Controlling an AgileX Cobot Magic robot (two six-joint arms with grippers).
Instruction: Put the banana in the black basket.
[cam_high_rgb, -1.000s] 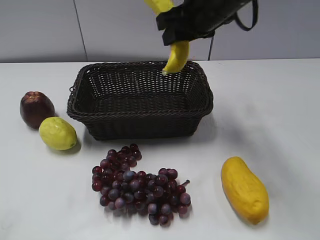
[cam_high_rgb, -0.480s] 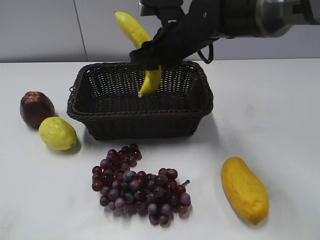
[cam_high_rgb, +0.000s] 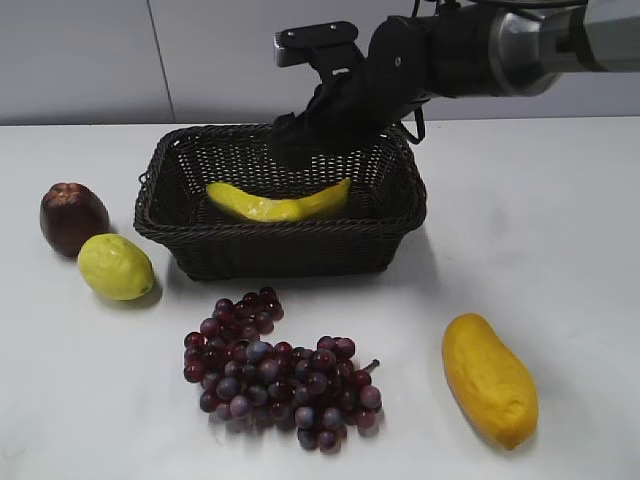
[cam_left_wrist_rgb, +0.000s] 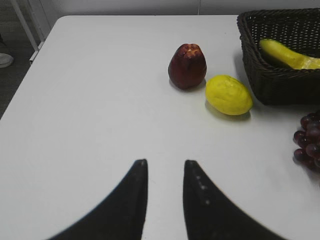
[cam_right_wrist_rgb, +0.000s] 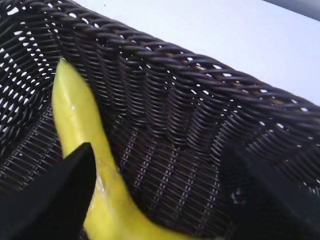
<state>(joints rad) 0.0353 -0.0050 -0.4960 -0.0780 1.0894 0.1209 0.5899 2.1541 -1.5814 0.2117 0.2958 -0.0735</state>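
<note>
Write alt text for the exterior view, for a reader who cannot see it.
A banana lies flat inside the black basket, with the right arm's pincer just above it, over the basket's back part. On the white table around the basket are a dark red fruit and a lemon at left, grapes in front, and an orange-yellow fruit at front right.

A: All 3 views are bright and evenly lit from above; the white table (cam_high_rgb: 560, 220) shows only soft, faint shadows beneath the grapes (cam_high_rgb: 280, 370) and the black basket (cam_high_rgb: 290, 255).

B: Any glare?

A: Mild highlights gleam on the banana (cam_right_wrist_rgb: 82, 125) in the right wrist view. There the dark fingers (cam_right_wrist_rgb: 55, 200) sit blurred at the frame's bottom, while the weave stays sharp.

B: And the left wrist view?

A: Clear, with the table's edges slightly bowed.
</note>
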